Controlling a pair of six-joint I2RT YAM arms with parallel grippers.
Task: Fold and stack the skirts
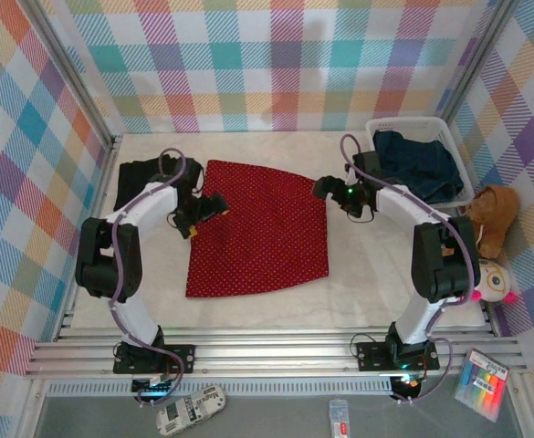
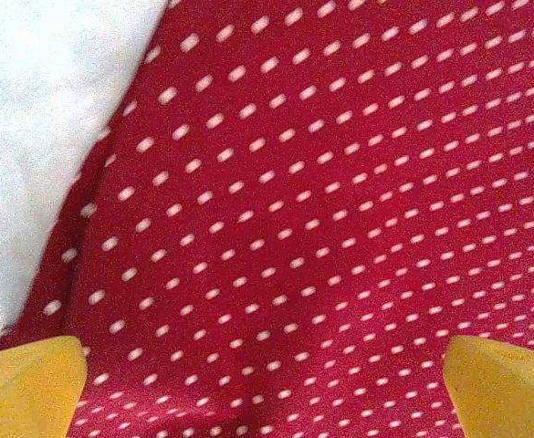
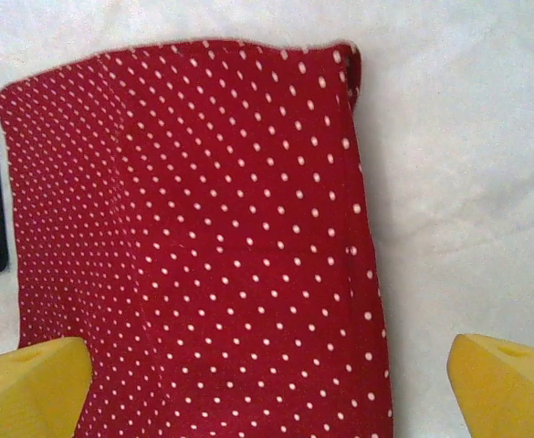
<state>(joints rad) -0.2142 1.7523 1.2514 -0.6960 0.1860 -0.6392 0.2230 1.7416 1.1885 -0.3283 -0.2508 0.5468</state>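
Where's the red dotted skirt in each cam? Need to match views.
Top external: red skirt spread flat mid-table, between the two arms.
Left wrist: red skirt across centre and right, close up.
Right wrist: red skirt at left and centre, one corner at the top.
Shared landmark: the white table bordering the red skirt's edge.

Matt red dotted cloth skirt (image 1: 259, 228) on fuzzy white table cover (image 1: 358, 274); glossy white plastic basket (image 1: 417, 120).
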